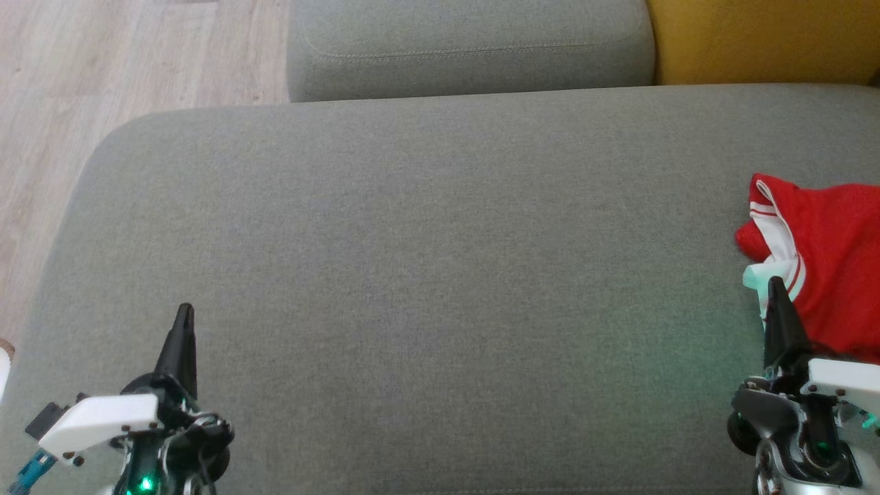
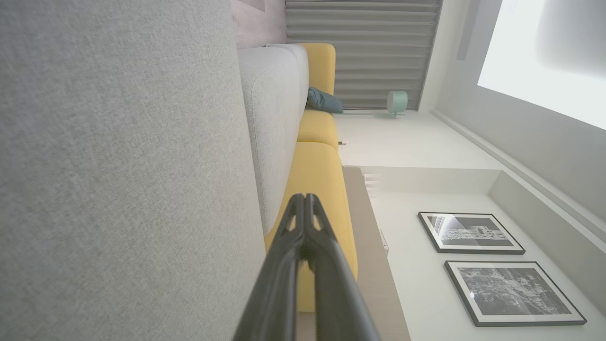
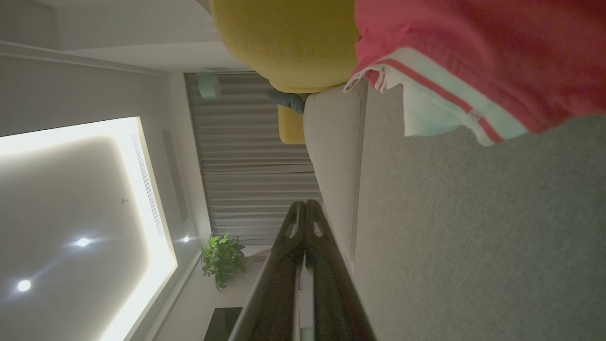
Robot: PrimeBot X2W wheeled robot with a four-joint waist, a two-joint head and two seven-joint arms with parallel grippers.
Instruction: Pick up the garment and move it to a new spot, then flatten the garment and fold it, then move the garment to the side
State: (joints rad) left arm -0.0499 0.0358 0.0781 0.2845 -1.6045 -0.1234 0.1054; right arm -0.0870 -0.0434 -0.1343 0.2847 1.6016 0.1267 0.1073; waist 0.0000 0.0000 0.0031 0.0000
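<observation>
So the garment [image 1: 825, 261], a red sporty thing with white striped trim [image 1: 780, 237], is lying crumpled at the far right of the grey seat cushion [image 1: 426, 275], and part of it runs out of the head view, so I can't say how big the heap really is. Nothing has picked it up yet.

The right gripper [image 1: 776, 283] sits at the cushion's front right with its fingers pressed together, gripping nothing. From the head view its tip looks like it overlaps the trim, but the right wrist view shows the cloth off to one side, not between the fingers. The left gripper [image 1: 184, 309] is at the cushion's front left, also pinched closed and empty.

What I'd worry about:
- If the right arm goes in with its fingers closed like that, it'll just shove the fabric further toward the cushion's right side instead of grabbing it.
- Pinching only that trim edge probably lifts one layer, and the rest drags in a bunch, which makes flattening harder.
- The fabric looks thin and slippery to me, so a shallow pinch could slide out partway across the cushion.
- The left arm is way over on the cushion's other side, so it's no help if that happens.
</observation>
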